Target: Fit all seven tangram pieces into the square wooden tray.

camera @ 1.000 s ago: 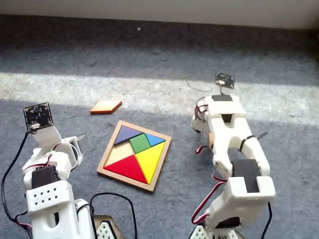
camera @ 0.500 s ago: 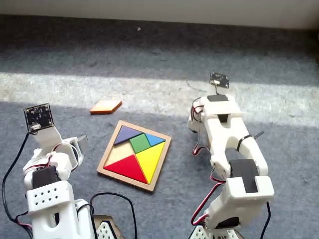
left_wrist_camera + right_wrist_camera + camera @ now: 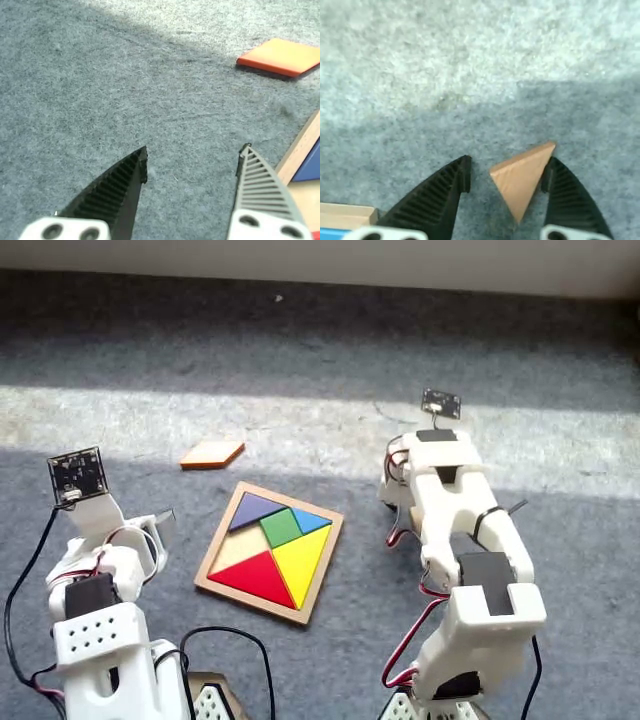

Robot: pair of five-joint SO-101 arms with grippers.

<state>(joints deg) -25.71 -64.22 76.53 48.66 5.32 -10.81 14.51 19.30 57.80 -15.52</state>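
Observation:
The square wooden tray (image 3: pixel 245 601) lies between the arms and holds purple (image 3: pixel 252 508), green (image 3: pixel 281 527), blue (image 3: pixel 308 519), yellow (image 3: pixel 300 558) and red (image 3: pixel 252 577) pieces, with a pale bare patch at its left. An orange parallelogram (image 3: pixel 212 454) rests on the carpet beyond the tray. My right gripper (image 3: pixel 507 162) is open, low over the carpet right of the tray, its fingers on either side of a small tan triangle (image 3: pixel 522 177). My left gripper (image 3: pixel 192 155) is open above bare carpet, left of the tray's edge (image 3: pixel 300 150), with the orange parallelogram (image 3: pixel 280 57) ahead.
Grey carpet covers the whole surface, with a sunlit band across the far half. The tray's corner (image 3: pixel 345 216) lies close beside the right gripper. Cables (image 3: pixel 230 640) trail near the arm bases at the front edge.
The right arm has shifted slightly left, toward the tray. The left arm, the tray and the orange piece have not moved.

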